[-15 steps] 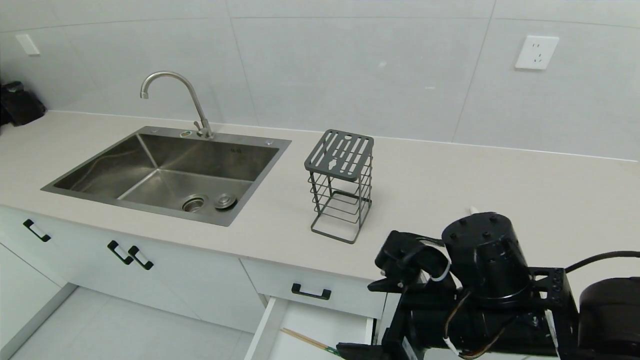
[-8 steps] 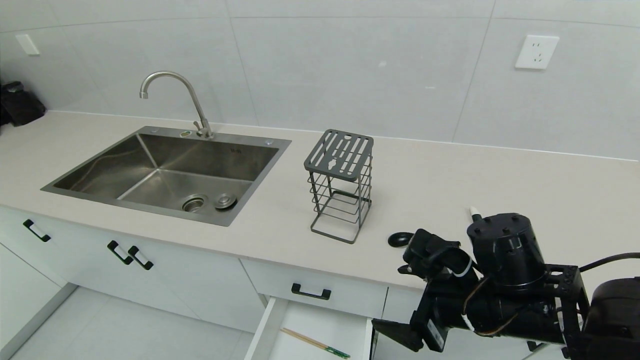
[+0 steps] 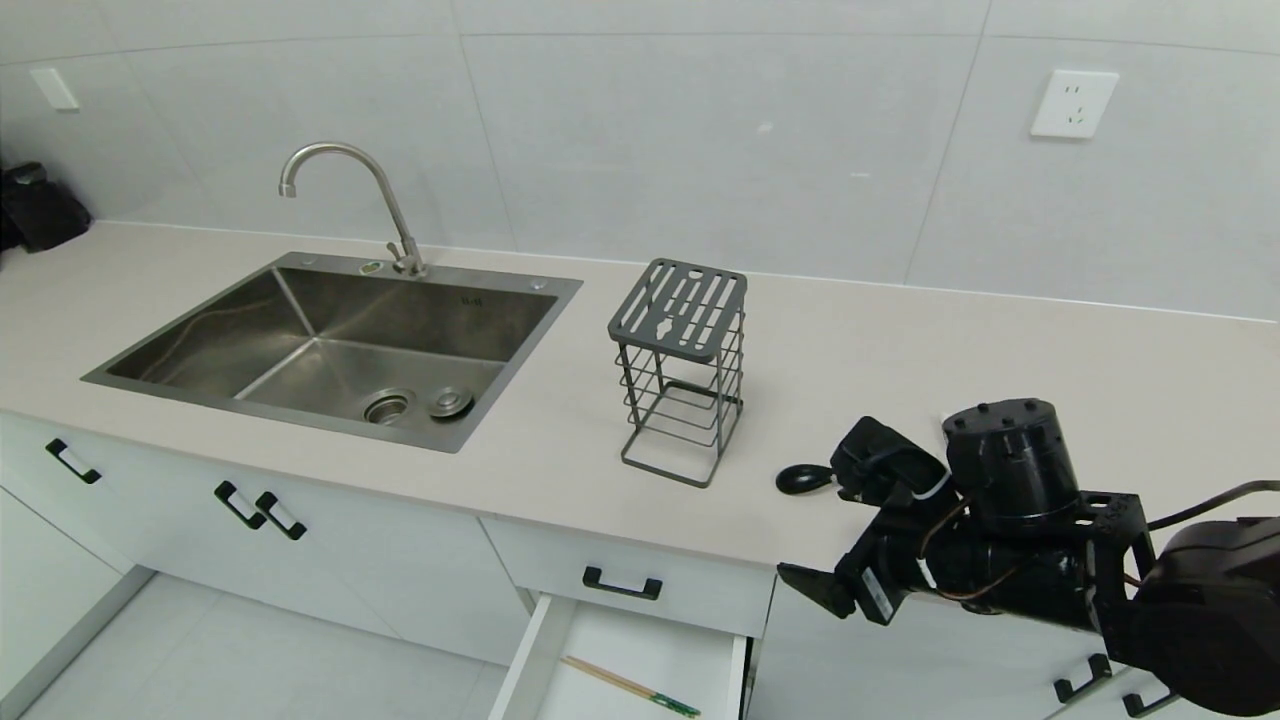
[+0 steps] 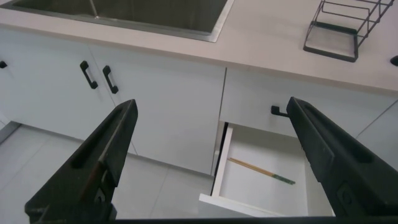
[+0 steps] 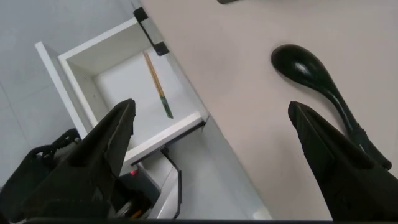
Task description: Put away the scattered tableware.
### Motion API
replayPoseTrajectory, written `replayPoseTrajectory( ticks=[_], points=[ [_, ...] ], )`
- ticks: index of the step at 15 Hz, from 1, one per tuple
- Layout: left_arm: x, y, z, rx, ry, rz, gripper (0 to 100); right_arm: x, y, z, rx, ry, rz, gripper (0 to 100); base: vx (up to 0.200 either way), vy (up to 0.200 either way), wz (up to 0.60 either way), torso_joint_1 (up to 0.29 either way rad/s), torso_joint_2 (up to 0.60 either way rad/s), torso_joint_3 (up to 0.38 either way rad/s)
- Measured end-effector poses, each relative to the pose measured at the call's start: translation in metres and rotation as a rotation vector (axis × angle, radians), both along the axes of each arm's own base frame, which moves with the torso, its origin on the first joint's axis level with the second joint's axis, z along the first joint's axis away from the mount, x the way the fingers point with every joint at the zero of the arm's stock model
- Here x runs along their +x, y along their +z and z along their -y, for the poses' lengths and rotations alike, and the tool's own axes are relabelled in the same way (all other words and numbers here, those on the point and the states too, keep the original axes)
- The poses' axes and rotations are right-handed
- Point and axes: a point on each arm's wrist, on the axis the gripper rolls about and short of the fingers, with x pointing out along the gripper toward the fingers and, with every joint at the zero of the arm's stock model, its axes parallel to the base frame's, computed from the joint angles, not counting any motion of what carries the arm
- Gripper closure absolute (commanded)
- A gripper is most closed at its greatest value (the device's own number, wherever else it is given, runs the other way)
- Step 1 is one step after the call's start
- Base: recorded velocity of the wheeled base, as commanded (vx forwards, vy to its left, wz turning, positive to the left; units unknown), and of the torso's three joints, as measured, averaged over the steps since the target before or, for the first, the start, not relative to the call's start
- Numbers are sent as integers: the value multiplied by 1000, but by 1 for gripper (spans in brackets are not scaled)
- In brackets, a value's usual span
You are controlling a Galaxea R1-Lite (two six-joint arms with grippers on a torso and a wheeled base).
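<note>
Countertop point(image 3: 900, 340) bears wire rack point(image 3: 680, 370) near black spoon point(image 5: 311, 68); left pincer point(image 4: 211, 102) and right pincer point(image 5: 208, 109) gape empty.

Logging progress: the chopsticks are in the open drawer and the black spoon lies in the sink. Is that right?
No: the black spoon lies on the countertop, as the right wrist view shows. The chopsticks are in the open drawer.

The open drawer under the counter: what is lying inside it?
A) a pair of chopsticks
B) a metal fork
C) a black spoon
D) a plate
A: thin wooden chopsticks with green tips lie on the floor of the drawer, while the black spoon rests up on the countertop.
</note>
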Motion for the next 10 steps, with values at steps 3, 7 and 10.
replayPoseTrajectory(
  ticks=[3,7,10],
  points=[
    [0,0,0,0,0,0,0,13,-1,5,7,-30,7,0,0,0,0,0,0,0],
    [0,0,0,0,0,0,0,26,-4,10,4,-48,21,0,0,0,0,0,0,0],
    [0,0,0,0,0,0,0,30,-7,18,-15,-51,24,0,0,0,0,0,0,0]
  ],
)
